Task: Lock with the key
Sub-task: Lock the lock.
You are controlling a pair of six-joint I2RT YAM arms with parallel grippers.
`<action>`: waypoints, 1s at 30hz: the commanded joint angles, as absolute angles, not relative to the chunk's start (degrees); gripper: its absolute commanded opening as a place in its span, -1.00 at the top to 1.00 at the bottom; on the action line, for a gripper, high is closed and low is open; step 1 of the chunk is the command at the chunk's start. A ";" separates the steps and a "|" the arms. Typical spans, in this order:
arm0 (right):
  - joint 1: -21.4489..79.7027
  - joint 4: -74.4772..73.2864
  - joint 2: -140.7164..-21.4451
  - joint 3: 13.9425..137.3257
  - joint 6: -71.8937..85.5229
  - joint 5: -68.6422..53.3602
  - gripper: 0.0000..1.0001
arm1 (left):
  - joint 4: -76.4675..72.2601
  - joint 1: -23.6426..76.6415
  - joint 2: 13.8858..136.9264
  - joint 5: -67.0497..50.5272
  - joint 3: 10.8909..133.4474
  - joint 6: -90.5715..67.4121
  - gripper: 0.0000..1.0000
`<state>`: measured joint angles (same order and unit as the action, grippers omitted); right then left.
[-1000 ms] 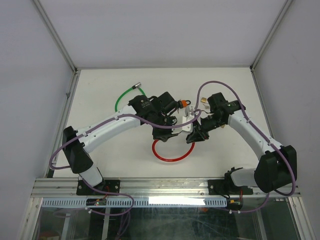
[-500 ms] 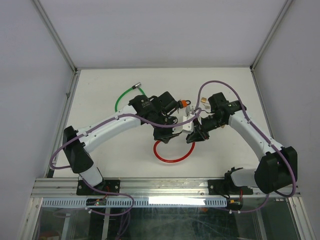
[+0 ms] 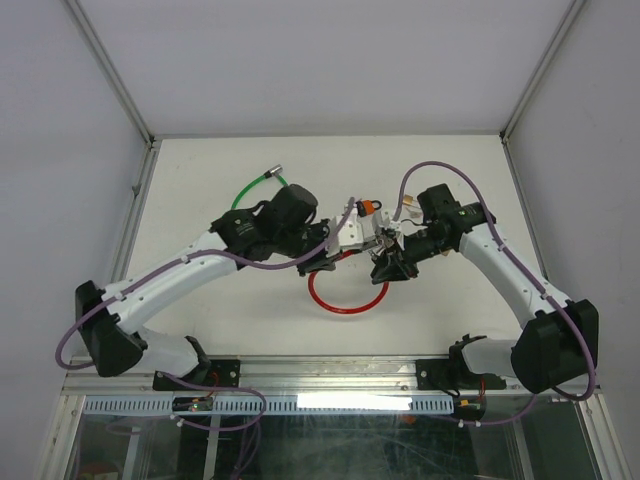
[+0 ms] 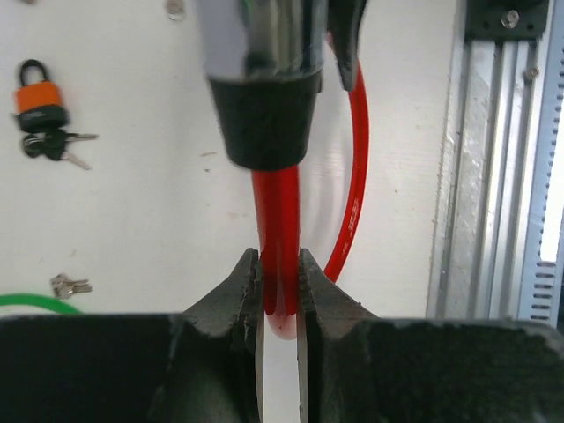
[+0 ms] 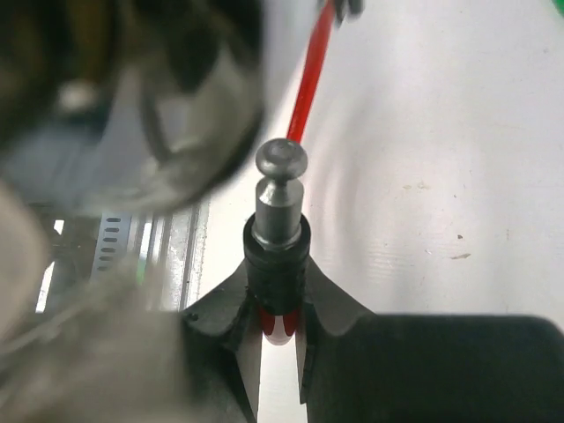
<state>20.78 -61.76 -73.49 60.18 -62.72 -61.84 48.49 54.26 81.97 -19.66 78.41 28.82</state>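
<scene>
Left wrist shows left claw point(image 4: 278, 267) clamped on red cable point(image 4: 277, 207); right claw point(image 5: 278, 280) grips its pin point(image 5: 280, 189).

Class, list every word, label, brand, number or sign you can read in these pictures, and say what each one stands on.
No text can be read in any view.
On the red cable: faint marks along the sheath in the left wrist view, too blurred to read.
On the orange padlock: no legible brand or number; too small to tell.
</scene>
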 commanded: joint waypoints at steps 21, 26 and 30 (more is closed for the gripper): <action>5.56 -21.26 -68.70 67.58 -12.16 -74.77 0.98 | -28.34 46.20 57.24 -14.28 39.33 -8.81 1.00; 7.37 -11.46 -69.12 70.40 2.90 -77.59 1.00 | -40.38 46.10 65.36 -17.31 40.48 -16.17 1.00; 11.26 -6.31 -66.27 68.34 5.38 -74.89 1.00 | -52.26 45.80 72.71 -22.31 41.12 -26.25 1.00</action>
<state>7.94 -18.52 -69.58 67.29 -3.57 -73.97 -33.21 45.63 68.47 -13.80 39.20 -13.80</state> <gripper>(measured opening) 0.182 0.133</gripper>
